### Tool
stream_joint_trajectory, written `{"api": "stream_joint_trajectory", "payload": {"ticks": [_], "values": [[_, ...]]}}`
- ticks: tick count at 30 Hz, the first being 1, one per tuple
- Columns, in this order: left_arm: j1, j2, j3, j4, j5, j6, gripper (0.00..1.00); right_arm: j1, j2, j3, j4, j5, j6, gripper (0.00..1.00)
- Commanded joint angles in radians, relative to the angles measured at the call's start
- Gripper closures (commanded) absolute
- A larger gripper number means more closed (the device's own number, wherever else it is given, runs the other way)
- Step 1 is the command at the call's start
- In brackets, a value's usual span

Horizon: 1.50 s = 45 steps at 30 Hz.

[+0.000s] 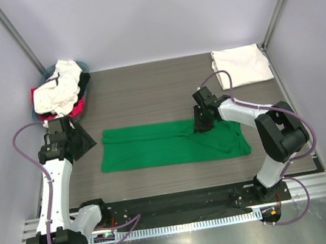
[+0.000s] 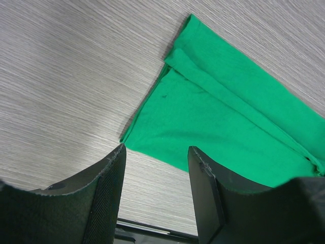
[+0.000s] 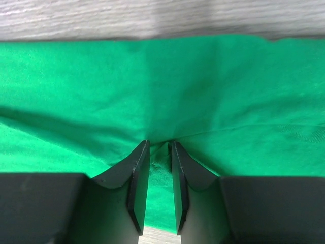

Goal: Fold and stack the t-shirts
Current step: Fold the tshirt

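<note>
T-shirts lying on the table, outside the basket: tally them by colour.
green t-shirt: 1
white t-shirt: 1
Total: 2

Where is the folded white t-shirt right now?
In the top external view, the folded white t-shirt lies at the far right corner of the table, beyond the right gripper and apart from the green t-shirt.

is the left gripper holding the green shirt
No, the left gripper is open and empty above the table, and the green shirt lies flat on the table to one side of it.
</note>
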Motion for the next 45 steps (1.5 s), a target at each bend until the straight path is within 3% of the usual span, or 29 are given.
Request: {"api": "stream_joint_trajectory", "payload": {"ticks": [1,9,13,16,20,23,27,30,37,45], "values": [[-0.002,-0.024,-0.002,0.029,0.007,0.021,0.47,0.035,-0.066,-0.002,-0.032,0.005,0.035,0.71],[-0.002,-0.029,-0.002,0.032,0.005,0.023,0.47,0.291,-0.316,-0.172,-0.049,-0.003,0.233,0.72],[-0.004,-0.029,-0.003,0.033,0.005,0.023,0.48,0.331,-0.372,-0.194,-0.079,0.061,0.224,0.72],[-0.002,-0.031,-0.003,0.032,0.007,0.023,0.47,0.303,-0.389,-0.120,-0.148,0.182,0.172,0.71],[-0.004,-0.029,-0.005,0.033,0.004,0.021,0.48,0.204,-0.338,0.024,-0.220,0.218,0.074,0.72],[-0.002,-0.026,-0.005,0.032,0.005,0.020,0.48,0.126,-0.318,0.042,-0.253,0.245,0.066,0.71],[-0.007,-0.006,-0.014,0.064,0.068,-0.002,0.48,0.030,-0.320,-0.011,-0.277,0.265,0.088,0.60],[-0.067,0.070,0.010,0.075,0.039,-0.029,0.48,-0.007,-0.288,-0.030,-0.276,0.267,0.083,0.56],[-0.359,0.353,0.125,0.157,-0.049,-0.126,0.51,-0.042,-0.260,-0.085,-0.228,0.241,0.094,0.55],[-0.398,0.749,0.217,0.216,-0.044,-0.154,0.55,-0.108,-0.169,-0.134,-0.154,0.172,0.069,0.56]]}}
